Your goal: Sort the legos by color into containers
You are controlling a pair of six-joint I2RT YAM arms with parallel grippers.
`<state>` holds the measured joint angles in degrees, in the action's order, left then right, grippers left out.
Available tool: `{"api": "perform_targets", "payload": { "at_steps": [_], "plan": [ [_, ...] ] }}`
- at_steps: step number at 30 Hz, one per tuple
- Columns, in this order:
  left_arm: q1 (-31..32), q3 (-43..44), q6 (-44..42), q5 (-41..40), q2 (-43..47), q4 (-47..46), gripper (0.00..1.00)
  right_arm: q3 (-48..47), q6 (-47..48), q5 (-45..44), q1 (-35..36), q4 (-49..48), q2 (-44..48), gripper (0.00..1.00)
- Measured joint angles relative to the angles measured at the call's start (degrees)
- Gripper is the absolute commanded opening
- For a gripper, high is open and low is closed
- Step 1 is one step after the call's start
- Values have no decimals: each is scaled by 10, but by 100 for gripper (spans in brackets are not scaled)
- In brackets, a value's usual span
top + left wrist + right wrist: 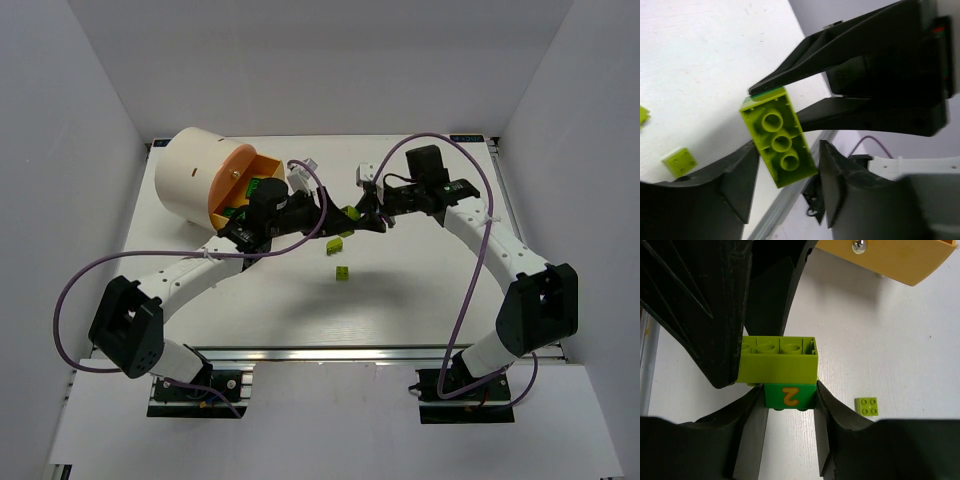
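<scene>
Top external view: both arms reach in to the middle of the white table point(430, 290), and the left gripper point(336, 216) and right gripper point(362, 212) meet tip to tip, held above the surface. Between them sits a yellow-green brick point(349, 213). Left wrist view shows this brick with its hollow underside and three round tubes facing the lens. The left gripper's two dark fingers point(737, 182) close in along its long sides but don't pinch it yet. Right wrist view shows a dark green brick point(790, 396) marked with an orange "2", stuck to the lower face of the yellow-green one. The right gripper's fingers point(751, 432) are pressed against its two ends, clamping it. Two loose yellow-green legos lie on the table below the grippers in the top frame, one point(335, 244) near them and a small square one point(342, 273) lower. At upper left the cream drum point(190, 175) lies on its side. One orange tray point(262, 172) is pulled out of its orange face point(230, 185), just left of the left wrist, and dark green pieces point(262, 186) show inside it, too small to count.
</scene>
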<state>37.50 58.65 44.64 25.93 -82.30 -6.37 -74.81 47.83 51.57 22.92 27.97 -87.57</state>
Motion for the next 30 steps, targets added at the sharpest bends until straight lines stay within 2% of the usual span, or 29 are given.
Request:
{"api": "perform_targets", "payload": {
  "at_steps": [1,2,5,6,9,12,14,19,24,30],
  "plan": [
    [0,1,-5,-7,0,8,54,0,-2,0,0,-1,0,0],
    [0,2,-7,-12,0,13,45,0,-4,-2,0,-1,0,0],
    [1,4,-2,-28,0,27,33,3,0,-13,1,-10,1,0],
    [1,5,-2,-29,0,30,23,4,-1,-14,1,-12,1,0],
    [3,6,-3,-34,0,35,9,8,-1,-21,3,-14,3,0],
    [6,9,-6,-40,-1,41,2,18,-4,-33,5,-24,11,0],
    [8,13,-10,-49,-2,50,0,29,-12,-48,7,-38,18,0],
    [13,18,-24,-83,7,86,0,57,-22,-146,0,-67,23,0],
    [12,14,-36,-112,32,128,0,86,-20,-200,-19,-74,23,0],
    [12,-74,-41,-144,55,167,3,50,-42,-205,-17,-87,-5,0]
  ]
}}
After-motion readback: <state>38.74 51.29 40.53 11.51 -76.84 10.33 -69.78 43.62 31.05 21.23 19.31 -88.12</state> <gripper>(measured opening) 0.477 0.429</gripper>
